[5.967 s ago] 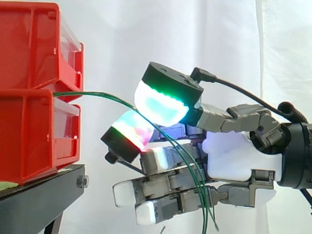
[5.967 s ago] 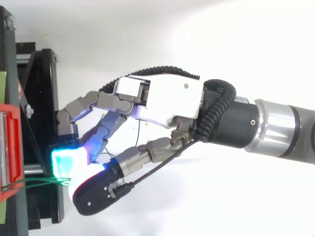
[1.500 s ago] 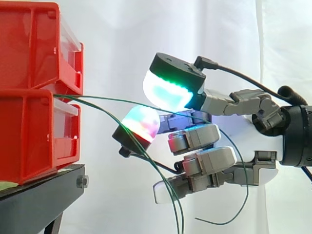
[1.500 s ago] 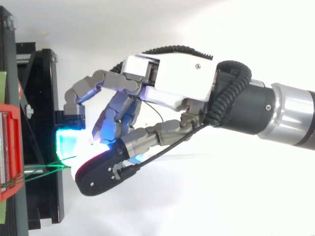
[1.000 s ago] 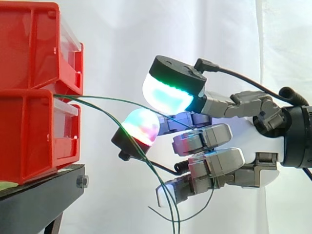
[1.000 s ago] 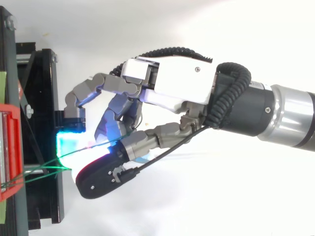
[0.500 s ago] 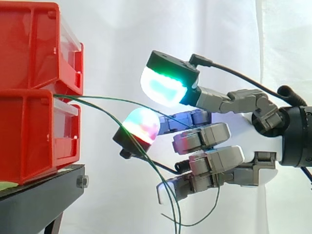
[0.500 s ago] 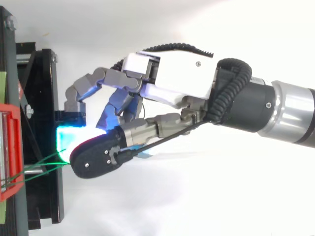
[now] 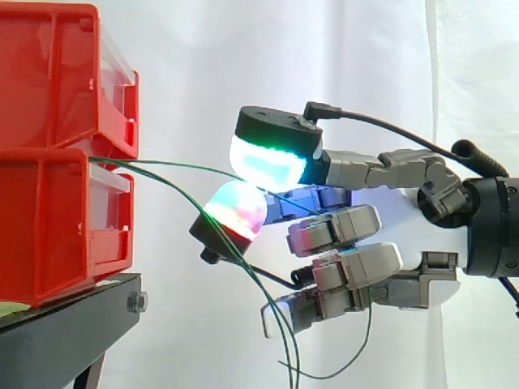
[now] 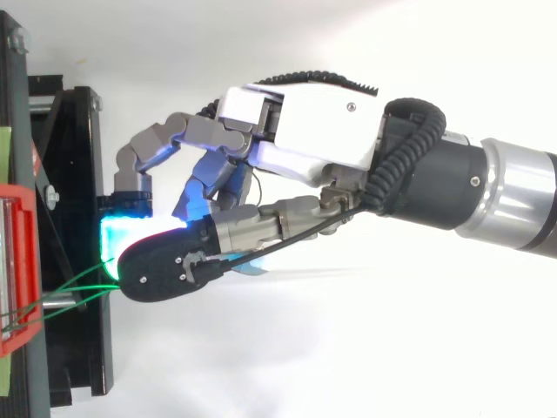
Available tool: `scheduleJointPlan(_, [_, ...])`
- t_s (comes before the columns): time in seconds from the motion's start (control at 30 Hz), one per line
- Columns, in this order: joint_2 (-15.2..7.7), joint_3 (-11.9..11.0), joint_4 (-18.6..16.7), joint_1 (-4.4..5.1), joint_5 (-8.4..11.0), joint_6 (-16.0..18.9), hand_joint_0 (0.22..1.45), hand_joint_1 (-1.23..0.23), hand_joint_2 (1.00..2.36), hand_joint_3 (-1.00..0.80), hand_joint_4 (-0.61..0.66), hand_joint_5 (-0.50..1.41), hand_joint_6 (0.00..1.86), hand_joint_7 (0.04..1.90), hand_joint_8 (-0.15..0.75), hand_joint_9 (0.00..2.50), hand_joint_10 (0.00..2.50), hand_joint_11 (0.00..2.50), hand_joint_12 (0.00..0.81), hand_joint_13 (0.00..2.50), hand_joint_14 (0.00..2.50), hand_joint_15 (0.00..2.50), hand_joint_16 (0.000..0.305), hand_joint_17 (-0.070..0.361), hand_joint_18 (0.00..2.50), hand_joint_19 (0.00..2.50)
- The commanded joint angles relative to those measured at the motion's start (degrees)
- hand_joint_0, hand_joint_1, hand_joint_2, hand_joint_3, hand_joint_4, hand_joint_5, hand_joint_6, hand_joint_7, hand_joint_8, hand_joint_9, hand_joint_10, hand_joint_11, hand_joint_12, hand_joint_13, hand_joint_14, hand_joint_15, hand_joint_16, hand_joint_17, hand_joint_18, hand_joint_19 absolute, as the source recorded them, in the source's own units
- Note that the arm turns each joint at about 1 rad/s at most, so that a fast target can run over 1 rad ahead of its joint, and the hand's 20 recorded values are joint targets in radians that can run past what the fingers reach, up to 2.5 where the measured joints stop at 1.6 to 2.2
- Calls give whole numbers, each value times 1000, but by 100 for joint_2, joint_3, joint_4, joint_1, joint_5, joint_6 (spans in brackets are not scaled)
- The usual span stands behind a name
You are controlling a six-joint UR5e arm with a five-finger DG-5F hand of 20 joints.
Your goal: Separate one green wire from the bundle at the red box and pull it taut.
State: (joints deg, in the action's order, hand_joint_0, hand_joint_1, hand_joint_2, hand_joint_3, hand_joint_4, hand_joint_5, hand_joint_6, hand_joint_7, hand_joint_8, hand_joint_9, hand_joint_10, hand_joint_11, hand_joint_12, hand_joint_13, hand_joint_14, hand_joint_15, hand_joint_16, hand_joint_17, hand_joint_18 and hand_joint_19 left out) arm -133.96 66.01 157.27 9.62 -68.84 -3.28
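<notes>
Since half a second ago, the thumb has dropped and swung toward the bins, narrowing the gap over the finger below it. The white-and-grey robot hand (image 9: pixel 422 243) reaches in from the right, and the side view shows its smooth white palm shell. The thumb's thick pad (image 9: pixel 263 166), black-backed and glowing green and cyan, sits just above a rounded finger pad (image 9: pixel 235 207) that glows red, green and white. The hand is closed in a pinch. One thin green wire (image 9: pixel 178 164) runs through the narrow slot between those two pads, and the other grey, jointed fingers are folded in toward the palm. A loose green loop of wire hangs out below the folded fingers. From above, the thumb's matte black back lies across the cyan glow of the finger pad, with the hand's white back plate behind it.

From the pinch the single wire leads left in a shallow arc, not yet straight, to the gap between the two stacked red plastic bins (image 9: pixel 49 97). The rest of the green bundle (image 9: pixel 280 332) leaves the same gap and sags steeply. It passes close by the black backing of the finger pad and hangs down under the hand. The glossy bins rest on a black metal stand (image 9: pixel 65 332) with a visible bolt, before a white curtain (image 9: pixel 186 73).
</notes>
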Motion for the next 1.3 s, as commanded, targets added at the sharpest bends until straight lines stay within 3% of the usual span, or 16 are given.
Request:
scheduleJointPlan(0.0, [1, 0, 5, 5, -7, 20, 621, -681, 1022, -158, 65, -214, 926, 1031, 287, 1132, 842, 1586, 316, 1589, 2, 1497, 50, 111, 897, 486])
scheduleJointPlan(0.23, [1, 0, 32, 22, 20, 56, 618, -712, 1026, -61, -11, -187, 916, 1113, 288, 1170, 760, 1603, 350, 1496, 13, 1374, 49, 110, 891, 484])
scheduleJointPlan(0.3, [1, 0, 49, 31, 20, 108, 618, -720, 1025, -40, -35, -180, 914, 1134, 291, 1199, 577, 1633, 359, 1420, 17, 1260, 49, 111, 898, 468])
scheduleJointPlan(0.4, [1, 0, 128, 40, 20, 337, 618, -731, 1023, -12, -72, -171, 909, 1162, 306, 1263, 17, 1619, 385, 1236, 22, 986, 50, 112, 890, 438])
scheduleJointPlan(0.43, [1, 0, 225, 31, 20, 451, 617, -731, 1023, -10, -76, -170, 909, 1165, 307, 1265, 7, 1615, 385, 1231, 21, 973, 49, 111, 884, 438])
scheduleJointPlan(0.57, [80, 0, 542, 40, -42, 574, 618, -739, 1022, 0, -85, -164, 906, 1171, 317, 1127, 13, 1206, 364, 1003, 19, 641, 49, 110, 877, 406])
scheduleJointPlan(0.8, [405, 0, 1315, 5, -156, 433, 620, -747, 1020, 1, -89, -160, 902, 1184, 291, 942, 14, 680, 340, 764, 12, 321, 46, 104, 783, 320])
scheduleJointPlan(1.0, [493, 0, 1816, -4, -262, 372, 620, -748, 1019, -4, -86, -159, 901, 1182, 287, 909, 14, 613, 339, 730, 10, 310, 46, 104, 750, 319])
scheduleJointPlan(1.27, [493, 0, 1869, 13, -218, 363, 620, -748, 1019, -13, -82, -161, 898, 1191, 290, 904, 12, 641, 340, 720, 11, 325, 46, 104, 732, 334])
